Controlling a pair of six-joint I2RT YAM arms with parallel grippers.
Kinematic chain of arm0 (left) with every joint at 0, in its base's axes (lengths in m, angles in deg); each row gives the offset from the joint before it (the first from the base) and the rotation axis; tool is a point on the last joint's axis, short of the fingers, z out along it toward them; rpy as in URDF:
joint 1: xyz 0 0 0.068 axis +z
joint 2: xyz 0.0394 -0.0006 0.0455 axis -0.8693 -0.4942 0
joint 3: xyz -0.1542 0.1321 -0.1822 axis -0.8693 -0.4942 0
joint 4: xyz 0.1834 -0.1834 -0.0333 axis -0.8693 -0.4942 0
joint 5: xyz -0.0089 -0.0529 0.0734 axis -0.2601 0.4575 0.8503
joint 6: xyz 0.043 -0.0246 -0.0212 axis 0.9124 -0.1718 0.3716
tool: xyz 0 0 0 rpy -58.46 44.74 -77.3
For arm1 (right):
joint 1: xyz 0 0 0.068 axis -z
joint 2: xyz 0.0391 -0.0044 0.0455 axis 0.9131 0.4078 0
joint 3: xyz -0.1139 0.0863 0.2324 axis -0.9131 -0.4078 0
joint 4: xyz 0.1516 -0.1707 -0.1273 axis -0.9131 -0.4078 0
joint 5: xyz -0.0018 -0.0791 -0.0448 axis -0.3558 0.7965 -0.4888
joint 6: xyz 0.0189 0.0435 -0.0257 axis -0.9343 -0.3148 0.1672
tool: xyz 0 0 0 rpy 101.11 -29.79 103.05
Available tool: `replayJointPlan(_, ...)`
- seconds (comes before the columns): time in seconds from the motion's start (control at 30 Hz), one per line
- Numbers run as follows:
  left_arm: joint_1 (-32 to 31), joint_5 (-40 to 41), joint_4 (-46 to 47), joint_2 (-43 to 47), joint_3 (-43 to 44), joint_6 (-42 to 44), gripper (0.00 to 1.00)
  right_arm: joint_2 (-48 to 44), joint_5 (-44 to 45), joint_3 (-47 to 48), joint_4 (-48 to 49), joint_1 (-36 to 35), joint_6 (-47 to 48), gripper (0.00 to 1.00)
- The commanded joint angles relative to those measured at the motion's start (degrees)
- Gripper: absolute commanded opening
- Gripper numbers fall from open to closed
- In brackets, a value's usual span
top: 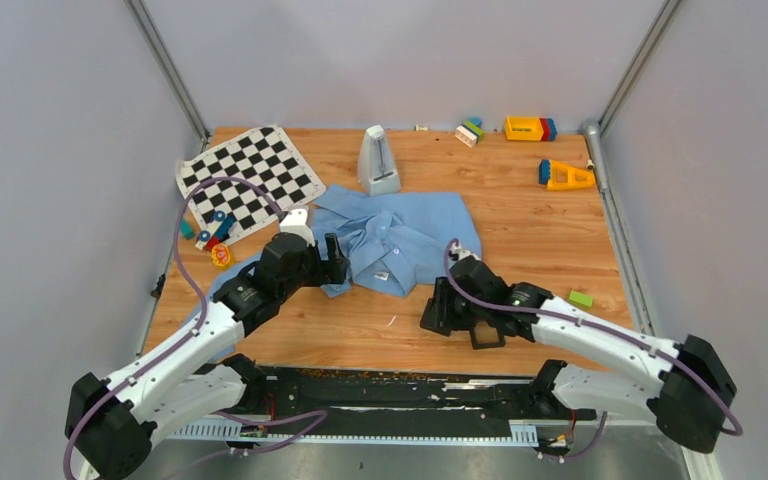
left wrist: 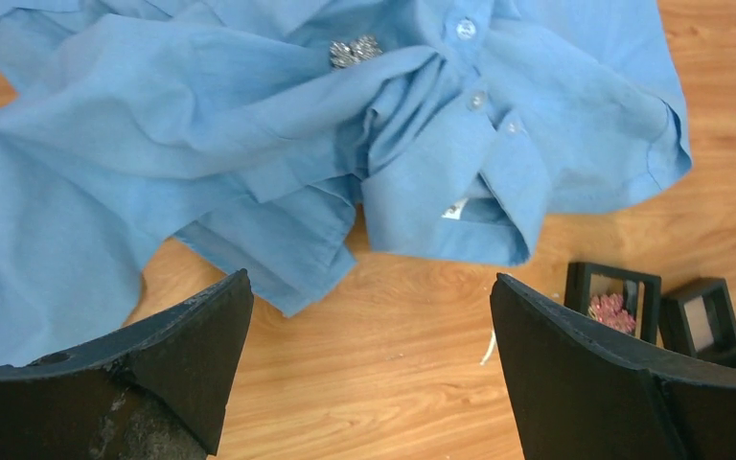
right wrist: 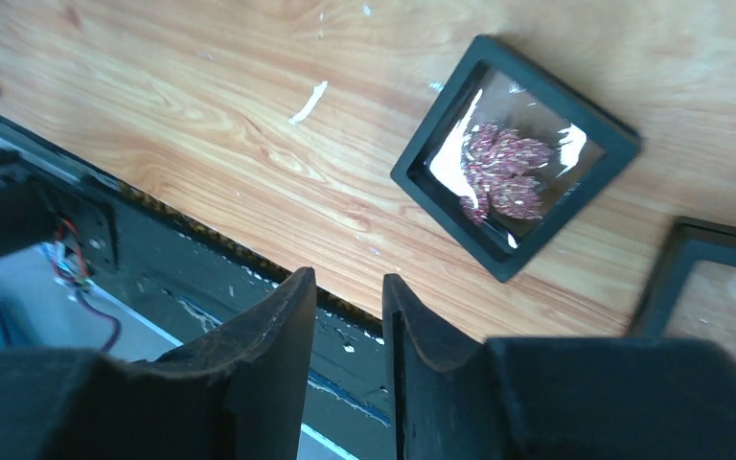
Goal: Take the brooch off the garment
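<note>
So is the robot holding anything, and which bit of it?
Nothing. The left gripper is wide open by the shirt, with the brooch pinned on it. The right gripper is barely open and empty.

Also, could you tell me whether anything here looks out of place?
The blue shirt lies crumpled, not flat, its folds crowding the silver brooch. A small white scrap lies loose near the black display box.

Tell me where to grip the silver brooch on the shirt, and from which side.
Pinch the brooch across its outer edges, coming down with the open left gripper. It lies low beside a raised fold of the shirt, so a sideways approach would likely grab cloth.
</note>
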Motion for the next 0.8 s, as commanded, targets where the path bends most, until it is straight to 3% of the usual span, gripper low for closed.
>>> replayJointPlan(0.0,1.2,0.1,6.2,-1.0,-1.4,0.1,0.94,8.6,2.6,3.4,2.5,-4.9,-0.2,0.29)
replayJointPlan(0.2,2.8,-8.8,10.8,-7.8,0.3,1.4,0.82,15.9,6.5,3.8,3.3,-5.5,-0.3,0.14)
replayJointPlan(0.37,2.9,-11.8,12.2,-12.3,2.3,2.2,0.80,17.7,6.7,3.1,3.3,1.0,2.0,0.10)
replayJointPlan(0.63,3.0,-15.3,15.1,-22.5,4.9,1.4,0.76,18.2,7.3,5.6,3.3,19.9,8.7,0.13)
replayJointPlan(0.77,3.0,-14.8,14.4,-27.2,7.5,1.5,0.70,13.5,4.6,5.8,3.8,21.4,10.3,0.25)
